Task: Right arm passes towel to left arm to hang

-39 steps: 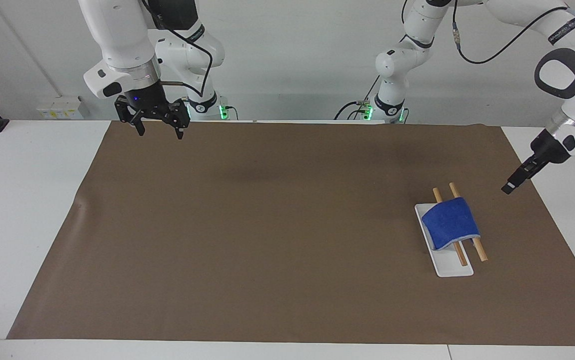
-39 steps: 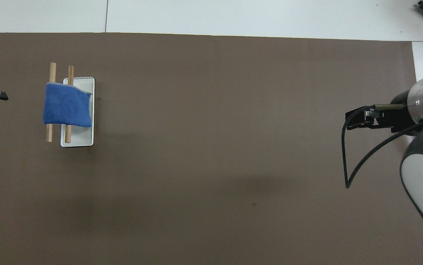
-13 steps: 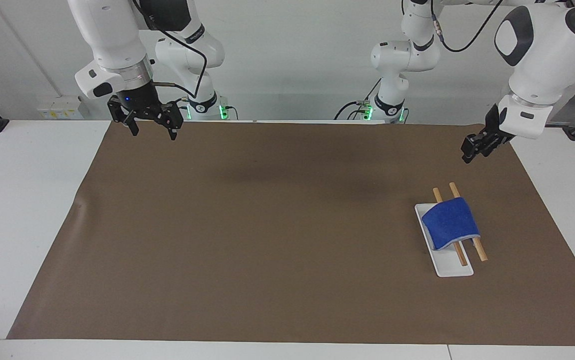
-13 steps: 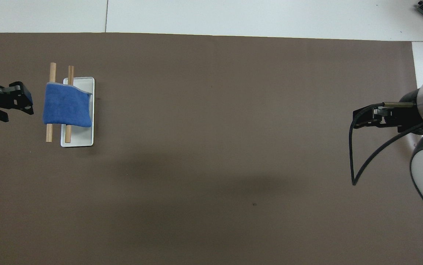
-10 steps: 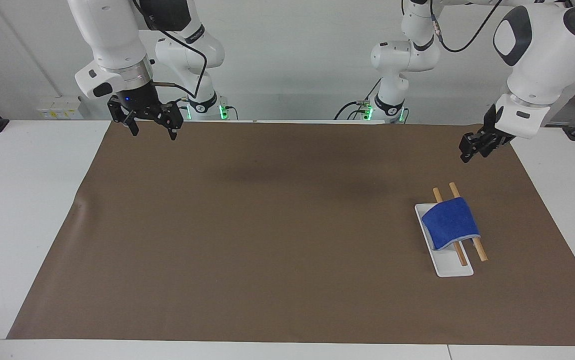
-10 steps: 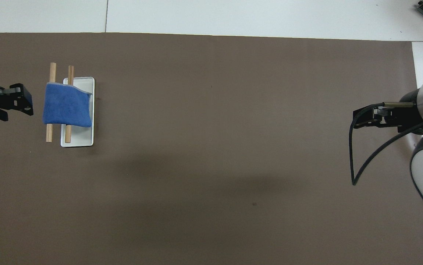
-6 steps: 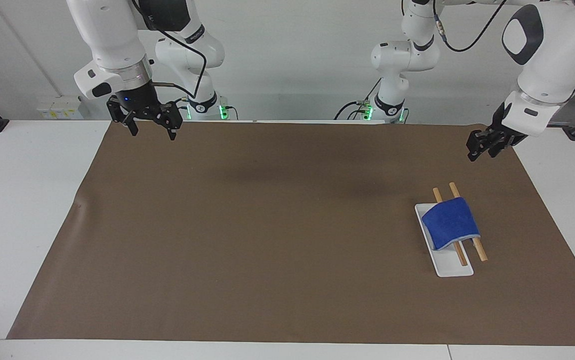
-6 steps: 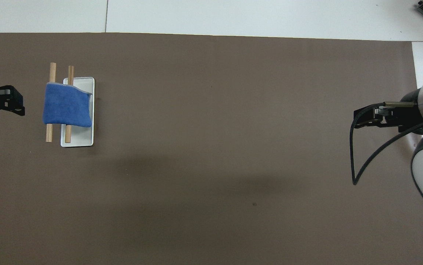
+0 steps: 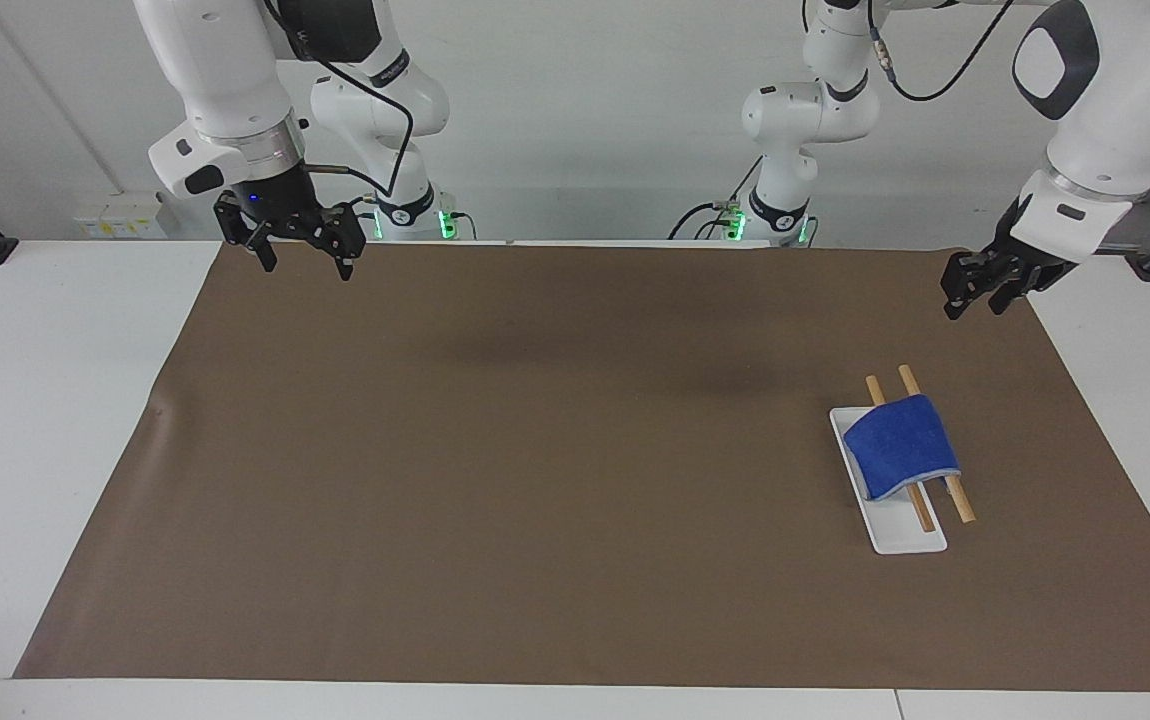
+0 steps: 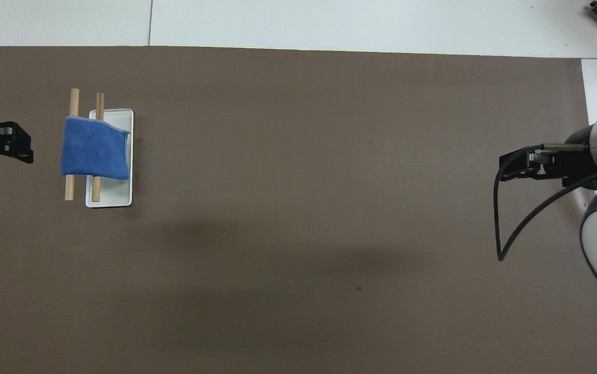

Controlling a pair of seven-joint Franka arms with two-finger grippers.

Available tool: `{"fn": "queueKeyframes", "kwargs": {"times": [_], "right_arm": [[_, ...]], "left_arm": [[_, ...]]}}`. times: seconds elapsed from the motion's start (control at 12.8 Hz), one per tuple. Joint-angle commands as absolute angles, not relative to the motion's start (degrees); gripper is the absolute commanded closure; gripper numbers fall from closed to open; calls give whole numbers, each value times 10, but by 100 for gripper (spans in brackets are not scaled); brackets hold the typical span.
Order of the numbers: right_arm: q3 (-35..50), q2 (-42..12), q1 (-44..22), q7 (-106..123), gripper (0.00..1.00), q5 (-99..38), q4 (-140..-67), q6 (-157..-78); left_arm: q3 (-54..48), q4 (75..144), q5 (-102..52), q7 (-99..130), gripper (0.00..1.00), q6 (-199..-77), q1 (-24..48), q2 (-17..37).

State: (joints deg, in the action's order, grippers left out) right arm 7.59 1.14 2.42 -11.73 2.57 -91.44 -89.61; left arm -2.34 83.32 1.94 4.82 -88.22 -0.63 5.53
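Observation:
The blue towel (image 9: 900, 445) lies draped over two wooden rods (image 9: 962, 507) on a white tray (image 9: 910, 540), toward the left arm's end of the table. It also shows in the overhead view (image 10: 95, 155). My left gripper (image 9: 973, 304) hangs open and empty in the air over the mat's corner at that end, apart from the towel. In the overhead view it (image 10: 17, 145) sits beside the rods. My right gripper (image 9: 303, 268) is open and empty over the mat's corner at the right arm's end. It also shows in the overhead view (image 10: 503, 171).
A brown mat (image 9: 535, 450) covers most of the white table (image 9: 55, 400). The tray (image 10: 117, 200) and the rods (image 10: 71, 99) are the only things standing on it. A black cable (image 10: 501, 228) loops down from the right wrist.
My left gripper has risen and now points down over the mat's corner. The right arm has barely moved. The towel has not moved.

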Motion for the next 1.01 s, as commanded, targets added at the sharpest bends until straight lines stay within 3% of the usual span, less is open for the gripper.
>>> {"fn": "queueKeyframes", "kwargs": {"times": [0.0,0.23,0.31,0.39,0.55,0.94], "right_arm": [[81,16,33,-98,0,13,-914,-893],[81,16,33,-64,0,13,-917,-895],[81,16,33,-67,0,13,-917,-895],[81,17,31,-69,0,13,-917,-895],[81,16,30,-69,0,13,-916,-895],[81,16,33,-69,0,12,-916,-894]], "left_arm": [[-65,838,26,40,41,-901,-47,43],[-70,841,26,45,40,-904,-45,45],[-70,848,26,46,35,-904,-45,43],[-70,851,26,46,27,-904,-45,42],[-71,852,25,39,0,-906,-45,42],[-71,852,23,44,0,-915,-39,42]]}}
